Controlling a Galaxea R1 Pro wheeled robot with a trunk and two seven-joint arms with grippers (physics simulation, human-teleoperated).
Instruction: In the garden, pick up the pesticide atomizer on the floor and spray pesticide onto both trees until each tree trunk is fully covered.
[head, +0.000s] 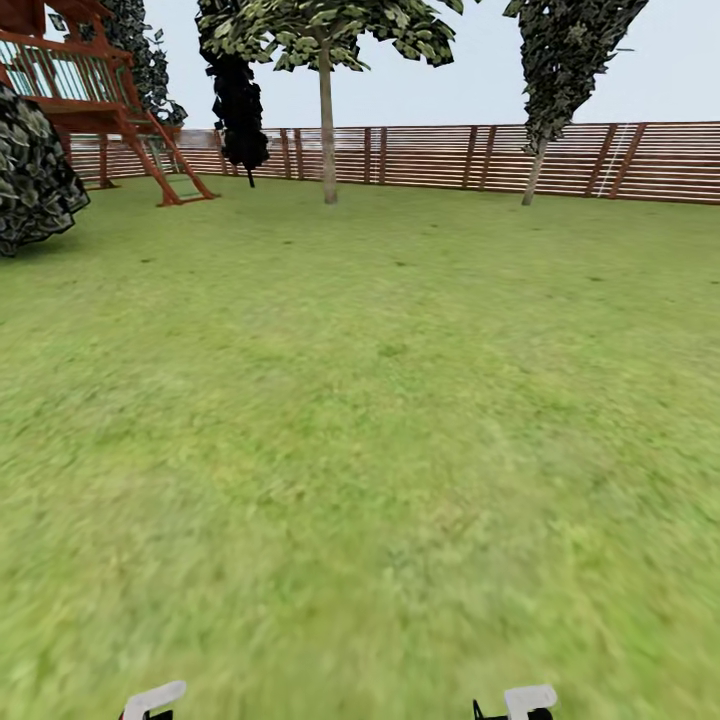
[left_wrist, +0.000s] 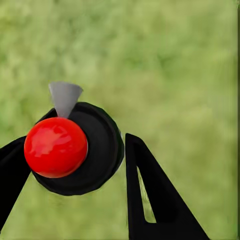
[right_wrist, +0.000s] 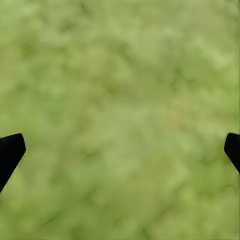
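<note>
1. The floor (head: 380, 420) is a blurry green grass lawn reaching back to a brown slatted fence (head: 450, 155).
2. On it stand a straight-trunked tree (head: 327, 130), a leaning tree (head: 537, 165), a dark conifer (head: 238, 110) and a red play frame (head: 110, 110).

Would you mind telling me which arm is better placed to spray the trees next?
Left, probably. Its tool has the atomizer between its fingers, red top and grey nozzle showing, whereas the right tool is open over bare grass.
</note>
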